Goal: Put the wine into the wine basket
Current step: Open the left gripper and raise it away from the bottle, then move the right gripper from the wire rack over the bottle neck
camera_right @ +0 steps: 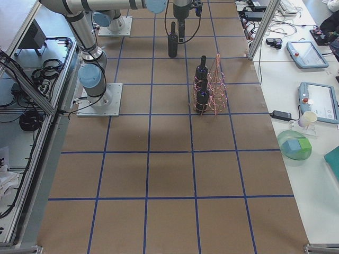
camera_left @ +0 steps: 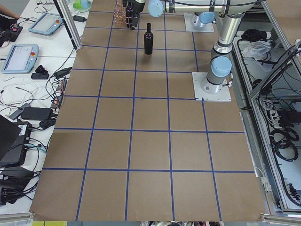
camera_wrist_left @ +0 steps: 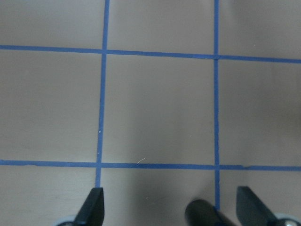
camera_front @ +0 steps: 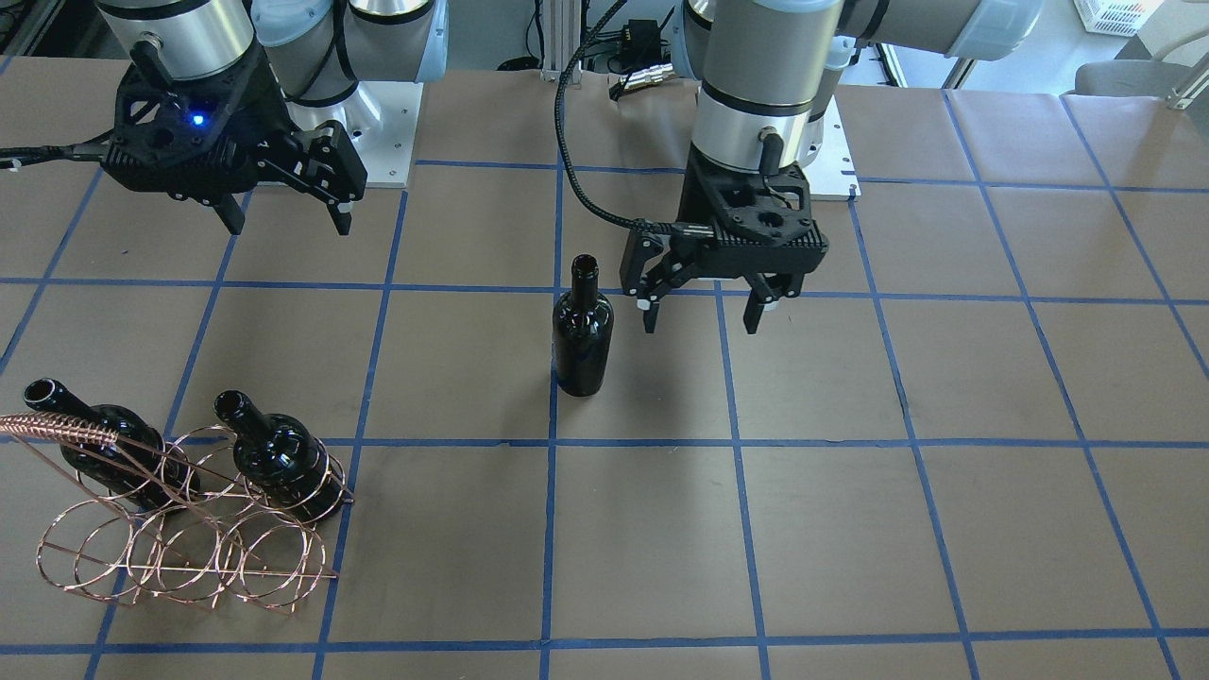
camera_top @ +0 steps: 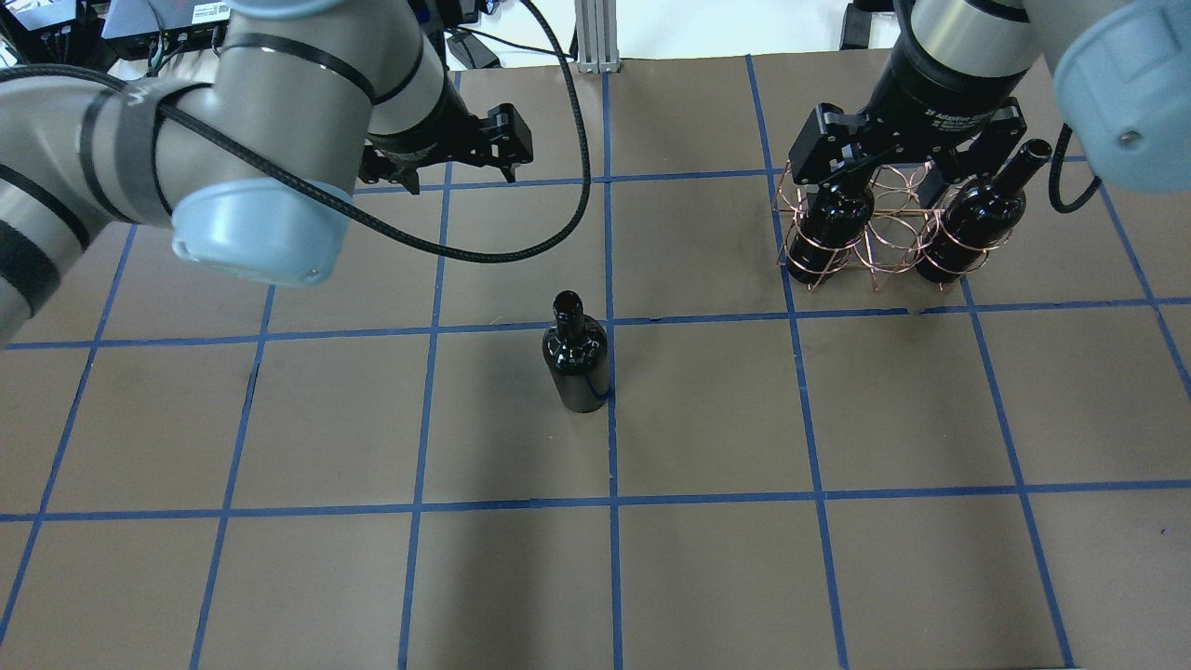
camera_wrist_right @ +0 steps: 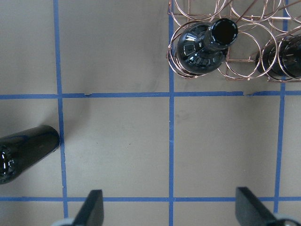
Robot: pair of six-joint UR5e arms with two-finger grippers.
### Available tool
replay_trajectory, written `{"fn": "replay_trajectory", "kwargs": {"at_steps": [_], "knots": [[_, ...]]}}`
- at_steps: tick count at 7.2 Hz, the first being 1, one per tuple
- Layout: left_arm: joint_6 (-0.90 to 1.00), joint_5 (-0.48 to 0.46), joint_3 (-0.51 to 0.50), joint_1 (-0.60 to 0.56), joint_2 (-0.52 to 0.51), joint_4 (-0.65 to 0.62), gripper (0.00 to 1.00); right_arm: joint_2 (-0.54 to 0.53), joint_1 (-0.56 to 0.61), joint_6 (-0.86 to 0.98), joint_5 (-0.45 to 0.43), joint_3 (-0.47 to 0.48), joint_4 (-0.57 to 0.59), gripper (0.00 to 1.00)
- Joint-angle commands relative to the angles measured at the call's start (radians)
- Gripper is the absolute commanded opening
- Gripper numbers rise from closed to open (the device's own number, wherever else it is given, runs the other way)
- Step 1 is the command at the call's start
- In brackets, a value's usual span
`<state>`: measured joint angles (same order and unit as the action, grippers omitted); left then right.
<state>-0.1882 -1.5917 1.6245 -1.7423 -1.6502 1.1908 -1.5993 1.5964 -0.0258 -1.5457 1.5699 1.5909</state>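
Note:
One wine bottle (camera_front: 583,331) stands upright alone near the table's middle; it also shows in the overhead view (camera_top: 577,358). The copper wire wine basket (camera_front: 66,430) stands on my right side of the table and holds two alike bottles (camera_front: 113,453) (camera_front: 279,463), necks up and tilted. My left gripper (camera_front: 701,321) is open and empty. It hovers just beside the lone bottle on the robot's side, and that bottle's base (camera_wrist_left: 204,214) shows at the bottom edge of the left wrist view. My right gripper (camera_front: 288,227) is open and empty, held high above the table near the basket (camera_wrist_right: 240,61).
Brown paper with a blue tape grid covers the table (camera_top: 707,577). White arm base plates (camera_front: 378,132) sit at the robot's side. Side benches hold tablets (camera_right: 307,53) and a green bowl (camera_right: 294,145) beyond the table's edge.

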Motion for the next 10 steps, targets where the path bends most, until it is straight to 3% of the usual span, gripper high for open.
{"fn": "replay_trajectory", "kwargs": {"at_steps": [1, 2, 5, 10], "knots": [[0.198, -0.001, -0.017, 0.087, 0.041, 0.173, 1.0, 0.025, 0.081, -0.009, -0.013, -0.013, 0.018, 1.0], [0.257, 0.007, -0.017, 0.119, 0.047, 0.181, 1.0, 0.071, 0.15, -0.002, -0.06, -0.031, 0.059, 1.0], [0.265, 0.012, -0.015, 0.127, 0.058, 0.185, 1.0, 0.232, 0.314, -0.096, -0.068, -0.151, 0.083, 1.0], [0.265, 0.004, 0.006, 0.13, 0.064, 0.188, 1.0, 0.304, 0.477, -0.205, -0.059, -0.148, 0.115, 1.0]]}}
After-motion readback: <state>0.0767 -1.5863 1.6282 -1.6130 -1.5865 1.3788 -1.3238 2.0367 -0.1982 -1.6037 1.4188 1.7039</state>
